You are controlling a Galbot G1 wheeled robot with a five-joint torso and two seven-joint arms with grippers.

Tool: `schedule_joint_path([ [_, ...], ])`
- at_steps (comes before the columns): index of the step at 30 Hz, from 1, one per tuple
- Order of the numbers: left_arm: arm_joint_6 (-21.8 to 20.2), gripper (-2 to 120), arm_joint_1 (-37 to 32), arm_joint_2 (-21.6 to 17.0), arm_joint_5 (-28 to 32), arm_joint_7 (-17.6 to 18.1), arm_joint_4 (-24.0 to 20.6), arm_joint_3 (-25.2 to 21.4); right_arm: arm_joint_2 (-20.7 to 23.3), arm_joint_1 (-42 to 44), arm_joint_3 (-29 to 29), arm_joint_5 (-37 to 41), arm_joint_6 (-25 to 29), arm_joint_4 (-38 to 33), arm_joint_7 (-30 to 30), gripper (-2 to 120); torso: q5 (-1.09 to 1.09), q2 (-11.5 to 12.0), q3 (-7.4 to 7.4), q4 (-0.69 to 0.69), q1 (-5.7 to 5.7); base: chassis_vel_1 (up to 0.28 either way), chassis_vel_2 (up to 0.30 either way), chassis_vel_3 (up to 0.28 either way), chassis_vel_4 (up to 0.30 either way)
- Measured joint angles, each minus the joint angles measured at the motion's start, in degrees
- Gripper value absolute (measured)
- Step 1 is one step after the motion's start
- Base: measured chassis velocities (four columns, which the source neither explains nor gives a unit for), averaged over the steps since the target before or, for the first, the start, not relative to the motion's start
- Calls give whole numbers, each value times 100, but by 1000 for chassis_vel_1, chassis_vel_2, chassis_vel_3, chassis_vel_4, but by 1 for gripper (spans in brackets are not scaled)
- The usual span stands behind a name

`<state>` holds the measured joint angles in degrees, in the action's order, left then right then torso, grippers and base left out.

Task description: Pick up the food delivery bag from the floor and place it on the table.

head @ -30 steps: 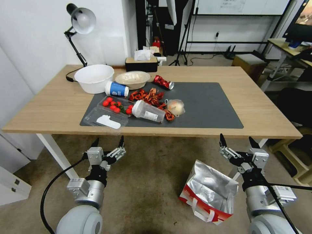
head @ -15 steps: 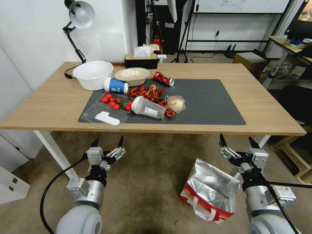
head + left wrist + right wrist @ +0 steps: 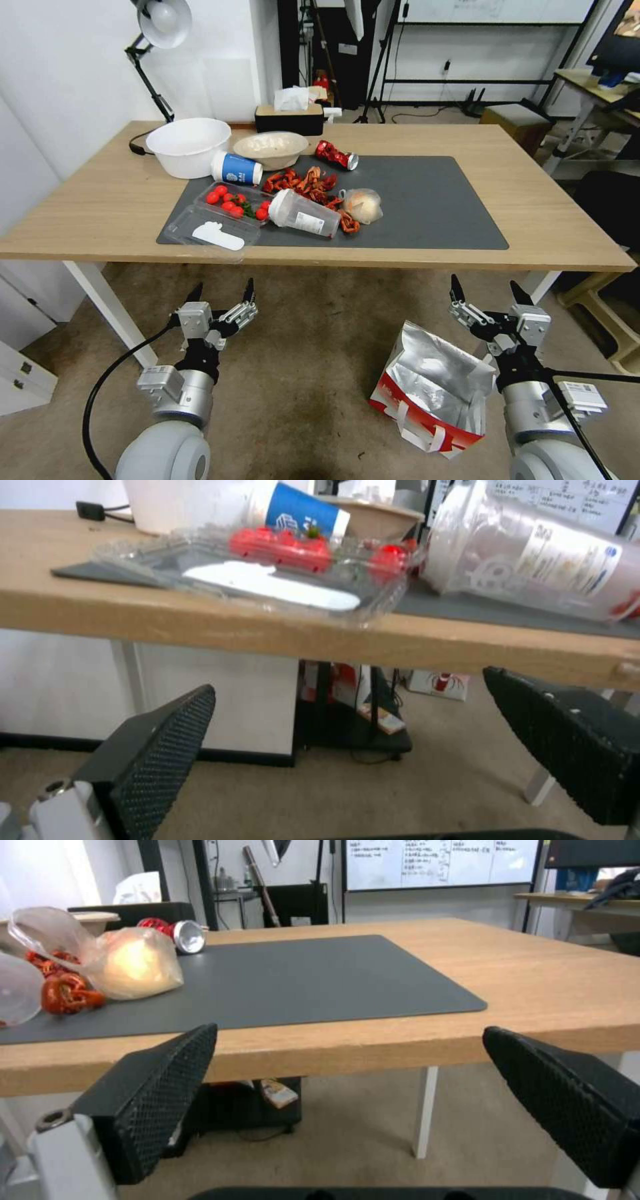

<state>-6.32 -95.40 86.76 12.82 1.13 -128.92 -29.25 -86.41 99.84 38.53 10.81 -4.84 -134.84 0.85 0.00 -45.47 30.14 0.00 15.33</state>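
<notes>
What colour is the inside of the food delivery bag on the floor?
Shiny silver foil, seen best in the head view: food delivery bag.

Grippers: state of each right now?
Left gripper: open, empty, held in front of the table edge.
Right gripper: open, empty, beside the food delivery bag.

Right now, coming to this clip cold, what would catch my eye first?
Probably the bag, standing open on the floor with its foil lining showing, just beside the right hand. Next, the food litter on the left half of the table: tomatoes, a tipped cup, a white bowl. Both hands hang open below the table's front edge, the left hand holding nothing.
</notes>
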Motion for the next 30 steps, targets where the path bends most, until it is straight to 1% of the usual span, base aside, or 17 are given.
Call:
schedule_joint_path([
  [11, 8, 100, 22, -37, 6, -5, 15, 20, -6, -45, -1, -4, 18, 25, 1, 100, 0, 310, -179, 0, -129, 0, 0, 0, 0],
  [16, 18, 100, 34, -37, 11, -5, 31, 20, -1, -45, 0, -3, 15, 25, 1, 100, 0, 405, -235, 0, -168, 0, 0, 0, 0],
  [20, 27, 100, 39, -41, 15, -5, 55, 20, -3, -40, -1, -3, 15, 36, 1, 100, 0, 537, -316, 0, -219, 0, 0, 0, 0],
  [30, 65, 100, 33, -43, 16, -6, 76, 20, 2, -41, -5, -3, 15, 45, 1, 100, 0, 744, -436, 0, -307, 0, 0, 0, 0],
])
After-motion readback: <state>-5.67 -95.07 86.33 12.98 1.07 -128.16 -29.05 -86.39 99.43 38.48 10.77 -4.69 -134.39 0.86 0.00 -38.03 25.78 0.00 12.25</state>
